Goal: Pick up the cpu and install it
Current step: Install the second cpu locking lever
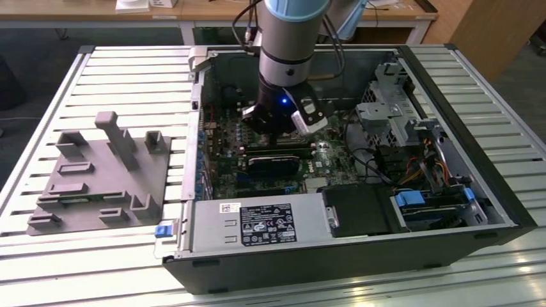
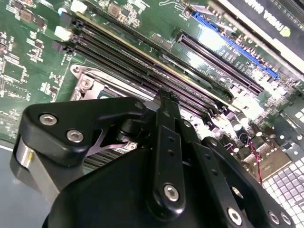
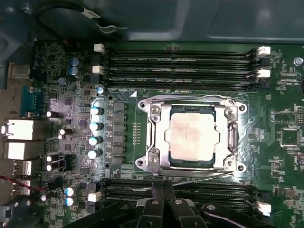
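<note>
In the first wrist view the cpu (image 3: 192, 137), a silver-grey square chip, lies flat inside the motherboard socket (image 3: 154, 135), framed by the socket's metal bracket. My gripper (image 3: 165, 191) sits just beside the socket's edge, above the memory slots. Its black fingers are pressed together with nothing between them, and they stand apart from the cpu. The exterior view has the arm reaching down into the open computer case (image 1: 477, 192), with the gripper (image 1: 277, 125) low over the motherboard. In the second wrist view the gripper body (image 2: 164, 156) covers most of the socket.
A grey plastic tray (image 1: 94, 173) with upright blocks lies on the slatted table at the exterior view's left. Inside the case are a power supply (image 1: 256, 224), a graphics card (image 1: 273, 163), drive cages (image 1: 388, 115) and loose cables. Memory slots (image 3: 180, 61) flank the socket.
</note>
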Controlling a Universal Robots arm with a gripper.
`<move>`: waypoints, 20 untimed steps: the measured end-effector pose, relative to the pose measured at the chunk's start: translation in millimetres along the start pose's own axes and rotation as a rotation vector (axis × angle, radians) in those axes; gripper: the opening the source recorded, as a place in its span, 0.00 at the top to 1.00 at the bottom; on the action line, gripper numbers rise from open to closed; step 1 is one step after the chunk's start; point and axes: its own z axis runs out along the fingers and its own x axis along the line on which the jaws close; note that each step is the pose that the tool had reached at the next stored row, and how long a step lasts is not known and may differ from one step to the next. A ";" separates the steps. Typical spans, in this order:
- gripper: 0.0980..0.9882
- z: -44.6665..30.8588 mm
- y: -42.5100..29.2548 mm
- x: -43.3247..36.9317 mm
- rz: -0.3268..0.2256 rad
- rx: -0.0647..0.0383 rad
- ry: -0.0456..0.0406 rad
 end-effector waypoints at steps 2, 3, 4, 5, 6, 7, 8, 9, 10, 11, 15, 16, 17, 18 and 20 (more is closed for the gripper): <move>0.99 2.2 -0.2 0.1 0.000 -0.002 0.0000; 0.99 3.6 -0.3 0.1 0.000 -0.003 0.0000; 0.99 4.6 -0.4 0.1 0.000 -0.003 0.0000; 0.99 5.4 -0.4 0.2 0.000 -0.003 0.0000; 0.99 5.8 -0.5 0.4 0.000 -0.004 0.0000; 0.99 6.0 -0.5 0.6 0.000 -0.006 0.0002; 0.99 6.1 -0.5 0.7 0.000 -0.008 0.0001; 0.99 6.3 -0.5 0.8 -0.001 -0.011 0.0000; 0.99 6.4 -0.7 1.3 -0.001 -0.013 -0.0002; 0.99 6.5 -1.0 2.1 -0.001 -0.016 -0.0004; 0.99 6.9 -1.3 7.0 -0.001 -0.023 -0.0024; 0.99 7.0 -1.4 8.3 -0.001 -0.025 -0.0030; 0.99 7.1 -1.4 9.9 -0.002 -0.027 -0.0037; 0.99 7.3 -1.4 11.4 -0.002 -0.029 -0.0046; 0.99 7.8 -1.3 14.3 -0.002 -0.033 -0.0062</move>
